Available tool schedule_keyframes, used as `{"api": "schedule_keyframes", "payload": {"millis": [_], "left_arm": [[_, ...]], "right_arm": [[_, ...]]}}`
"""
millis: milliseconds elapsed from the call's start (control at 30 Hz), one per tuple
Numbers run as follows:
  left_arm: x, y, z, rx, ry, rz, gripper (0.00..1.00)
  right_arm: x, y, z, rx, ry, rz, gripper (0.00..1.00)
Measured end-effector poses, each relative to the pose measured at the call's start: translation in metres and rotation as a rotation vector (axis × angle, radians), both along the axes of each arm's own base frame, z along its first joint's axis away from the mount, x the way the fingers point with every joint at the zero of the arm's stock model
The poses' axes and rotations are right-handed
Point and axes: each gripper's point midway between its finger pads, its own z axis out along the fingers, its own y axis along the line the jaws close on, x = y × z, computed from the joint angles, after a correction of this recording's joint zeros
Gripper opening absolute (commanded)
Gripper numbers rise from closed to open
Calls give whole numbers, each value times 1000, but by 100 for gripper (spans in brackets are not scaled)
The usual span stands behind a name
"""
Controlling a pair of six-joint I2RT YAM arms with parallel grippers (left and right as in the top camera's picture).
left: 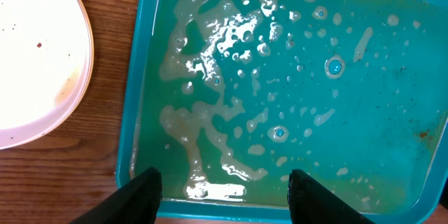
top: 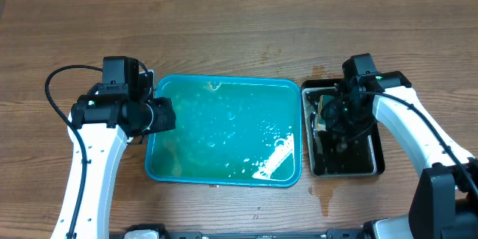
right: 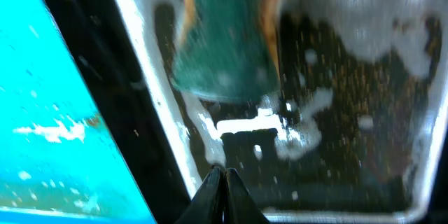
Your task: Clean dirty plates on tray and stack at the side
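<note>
Left pincer point(left: 224, 194) gapes over wet tray point(left: 392, 98); right pincer point(right: 222, 182) closed, seemingly empty.

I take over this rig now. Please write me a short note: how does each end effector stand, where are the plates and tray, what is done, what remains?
Left end effector: open, empty, over the tray rim.
Right end effector: shut, empty, over the black tray, where the sponge lies.
Plate: on the table beside the tray, with specks and an orange smear; others not visible.
Done: tray holds only soapy water.
Left: probably wipe that plate; confirm the stack.
</note>
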Motion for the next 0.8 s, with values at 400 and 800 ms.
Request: {"api": "schedule_keyframes", "payload": {"millis": [400, 800], "left_arm": [[0, 0, 0, 0, 0, 0, 59], [0, 0, 0, 0, -2, 0, 60]], "right_arm": [[-65, -9, -8, -43, 259, -67, 4], [-85, -4, -1, -39, 371, -210, 4]]}}
